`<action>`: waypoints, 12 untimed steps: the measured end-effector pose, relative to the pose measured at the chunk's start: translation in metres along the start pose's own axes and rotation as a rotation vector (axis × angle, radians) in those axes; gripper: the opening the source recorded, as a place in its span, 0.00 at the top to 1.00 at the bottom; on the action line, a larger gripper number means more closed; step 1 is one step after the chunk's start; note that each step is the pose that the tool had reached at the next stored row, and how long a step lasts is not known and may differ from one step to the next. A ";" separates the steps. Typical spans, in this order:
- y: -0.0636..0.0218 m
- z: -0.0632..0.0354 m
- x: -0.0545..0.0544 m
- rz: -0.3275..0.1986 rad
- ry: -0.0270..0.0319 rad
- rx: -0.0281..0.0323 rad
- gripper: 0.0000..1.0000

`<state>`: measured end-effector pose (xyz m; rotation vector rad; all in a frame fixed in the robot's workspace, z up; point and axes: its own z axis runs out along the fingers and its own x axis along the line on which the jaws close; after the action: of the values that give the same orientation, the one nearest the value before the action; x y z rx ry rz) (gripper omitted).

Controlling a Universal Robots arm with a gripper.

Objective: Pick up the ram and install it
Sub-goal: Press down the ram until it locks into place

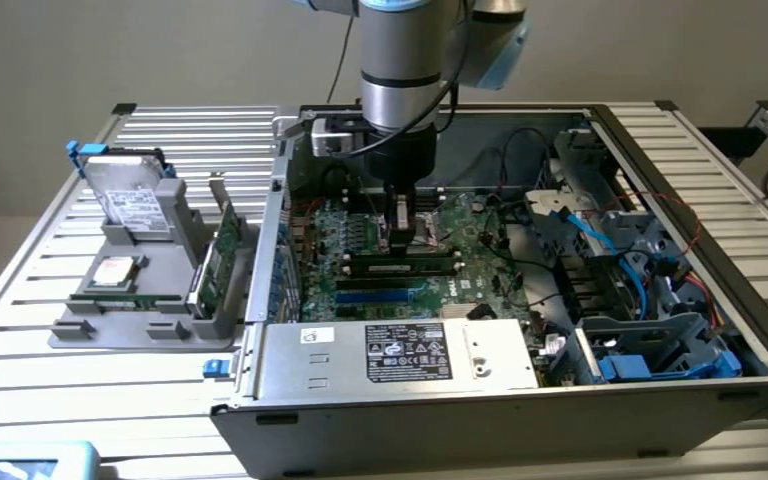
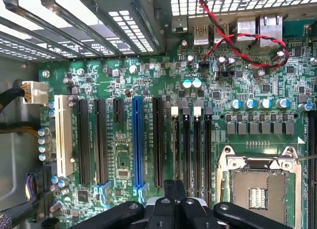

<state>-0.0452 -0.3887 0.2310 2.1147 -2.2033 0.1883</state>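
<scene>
The claw (image 1: 406,222) is down inside the open computer case (image 1: 491,395), hanging low over the green motherboard (image 1: 484,235) with its fingers drawn fully together. From where I stand they seem pinched on something thin and dark that runs downward between them, but I cannot tell for sure whether that is the ram or part of the claw itself. In the wrist view the claw's (image 2: 174,201) black fingers meet over the row of long memory slots (image 2: 190,149), and a narrow dark edge pokes out between them toward those slots. Just in front of the claw in the exterior view, nearer the power supply (image 1: 411,352), a long thin stick (image 1: 404,266) lies across the board with its long axis running between that view's left and right; it reads as a ram stick already sitting in a slot, with a blue slot near it. So the relation that matters is close: the slots lie directly under and just ahead of the fingers, and their length runs crosswise to the arm's (image 1: 404,70) upright column. Outside the case, on the slatted tabletop (image 1: 37,300) toward the exterior view's left, a grey holder (image 1: 144,315) carries a hard drive (image 1: 137,195) and an upright green card (image 1: 228,235), well apart from the claw.
</scene>
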 end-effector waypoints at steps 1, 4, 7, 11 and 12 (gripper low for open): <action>0.0001 0.0011 0.000 0.000 -0.0004 0.0001 0.89; 0.0002 0.0032 0.000 0.000 -0.0013 0.0000 0.89; 0.0003 0.0054 -0.001 0.000 -0.0011 -0.0003 0.89; 0.0004 0.0075 -0.001 0.000 -0.0017 -0.0002 0.89; 0.0004 0.0077 -0.001 0.000 -0.0014 -0.0002 0.89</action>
<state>-0.0453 -0.3888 0.2233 2.1159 -2.2034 0.1865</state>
